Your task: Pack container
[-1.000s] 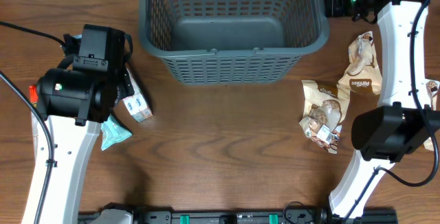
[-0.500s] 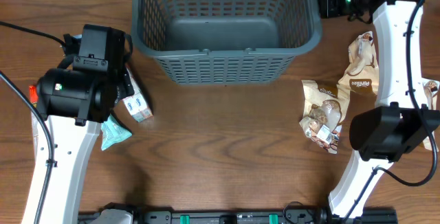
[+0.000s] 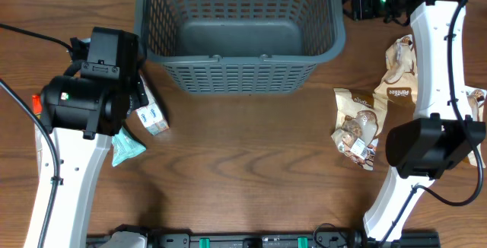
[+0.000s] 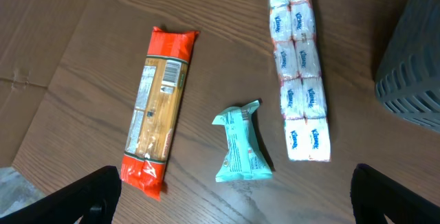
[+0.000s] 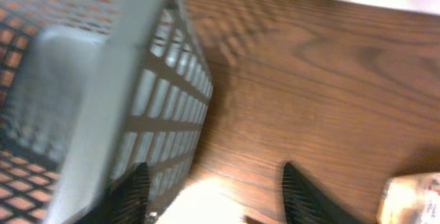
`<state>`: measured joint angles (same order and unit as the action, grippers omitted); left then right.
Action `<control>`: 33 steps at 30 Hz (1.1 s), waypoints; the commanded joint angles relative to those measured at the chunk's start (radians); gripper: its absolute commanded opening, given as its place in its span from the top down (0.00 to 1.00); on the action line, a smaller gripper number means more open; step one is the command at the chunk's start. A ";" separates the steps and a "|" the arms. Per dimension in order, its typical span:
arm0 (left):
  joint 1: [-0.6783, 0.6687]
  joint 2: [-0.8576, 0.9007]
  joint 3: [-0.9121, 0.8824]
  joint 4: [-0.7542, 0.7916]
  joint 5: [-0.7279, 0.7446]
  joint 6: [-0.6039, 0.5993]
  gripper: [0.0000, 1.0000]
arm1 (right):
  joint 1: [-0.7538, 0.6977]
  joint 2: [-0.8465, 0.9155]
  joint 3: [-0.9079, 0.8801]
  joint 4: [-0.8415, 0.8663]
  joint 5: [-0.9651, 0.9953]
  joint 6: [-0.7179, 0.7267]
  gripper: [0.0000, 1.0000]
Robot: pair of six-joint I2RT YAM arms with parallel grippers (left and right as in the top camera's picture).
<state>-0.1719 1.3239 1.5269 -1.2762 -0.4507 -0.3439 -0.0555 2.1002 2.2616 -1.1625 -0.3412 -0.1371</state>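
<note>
The container (image 3: 236, 31), a big dark grey lattice basket, stands at the table's far middle, and its inside is bare where it shows. My right gripper (image 3: 352, 2) hovers just off its right rim. In the right wrist view the right gripper (image 5: 213, 169) is open, with the container wall (image 5: 155, 107) beside the left finger (image 5: 134, 189) and only table and glare in the gap. My left gripper (image 4: 235, 171) hangs wide open above a teal packet (image 4: 240, 145), an orange pasta packet (image 4: 157, 107) and a strip of tissue packs (image 4: 299, 66).
Tan snack bags lie at the right: one (image 3: 358, 126) beside the right arm's base, another (image 3: 399, 73) farther back. The tissue strip (image 3: 152, 117) and teal packet (image 3: 125, 147) peek out from under the left arm. The container's corner (image 4: 412, 73) is close on the left wrist's right.
The container has slid to the left, the right gripper moving with it. The right jaws, shut on the rim before, have come apart. The left arm has stayed still.
</note>
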 commanded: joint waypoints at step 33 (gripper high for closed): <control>0.005 0.000 0.013 0.006 -0.002 -0.014 0.04 | -0.372 0.032 0.178 -0.409 0.377 -0.086 0.01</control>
<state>-0.1719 1.3239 1.5265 -1.2747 -0.4484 -0.3439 -0.4114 2.0830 2.4481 -1.5700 0.0650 -0.1040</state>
